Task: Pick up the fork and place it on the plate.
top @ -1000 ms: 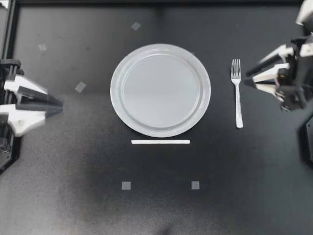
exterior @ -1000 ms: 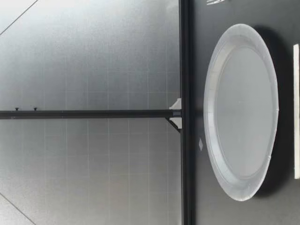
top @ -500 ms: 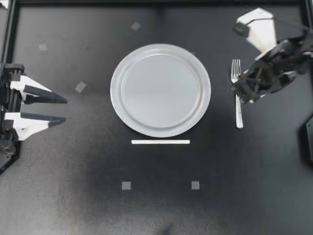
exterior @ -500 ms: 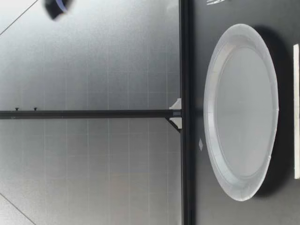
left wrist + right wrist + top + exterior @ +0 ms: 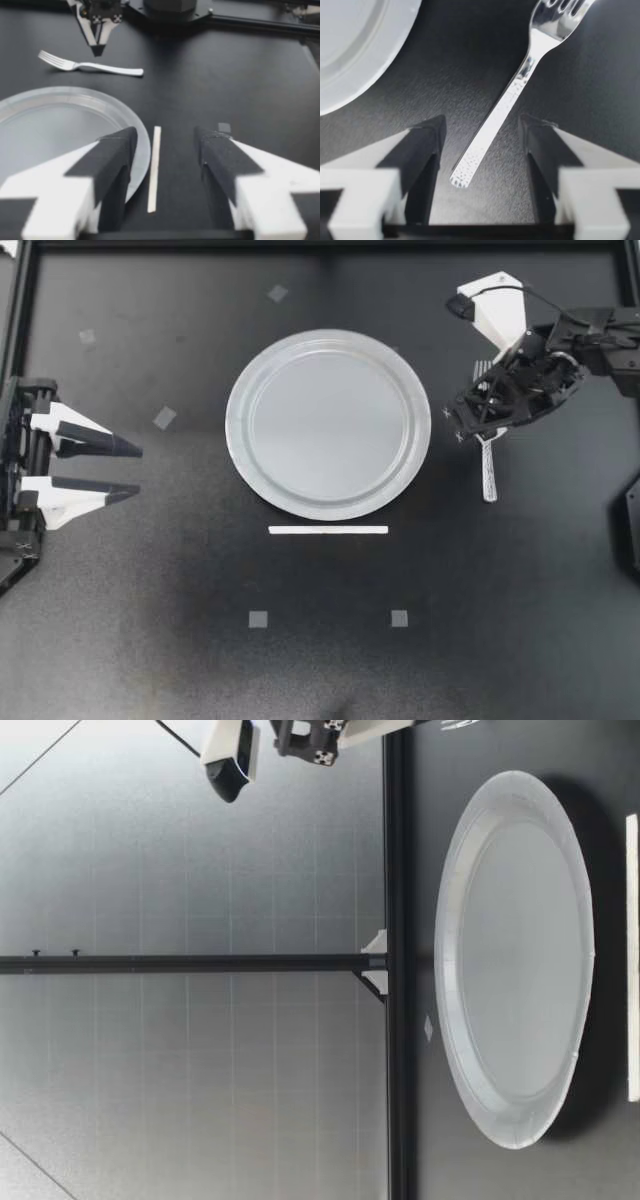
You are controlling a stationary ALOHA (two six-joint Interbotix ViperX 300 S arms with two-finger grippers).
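Note:
A silver fork [image 5: 488,468] lies on the black table just to the right of the round grey plate [image 5: 240,455], tines toward the far side. My right gripper [image 5: 478,420] hangs over the fork's upper half, pointing down. In the right wrist view it [image 5: 481,120] is open, with the fork's handle [image 5: 506,102] lying on the table between the fingers [image 5: 422,150] and touching neither. The plate's rim [image 5: 355,45] shows beside it. My left gripper [image 5: 138,471] stands open at the table's left edge, holding nothing. The left wrist view shows the plate [image 5: 30,105] and the fork [image 5: 90,65] ahead.
A white strip [image 5: 328,530] lies just in front of the plate. Small grey tape squares [image 5: 258,619] [image 5: 399,618] mark the near table, and others lie at the far left. A black frame [image 5: 20,300] borders the table. In the low view the plate [image 5: 515,960] fills the foreground.
My right arm has swung in from the right edge, turned its gripper downward and come over the fork. The left gripper has shifted slightly. Fork and plate have not moved.

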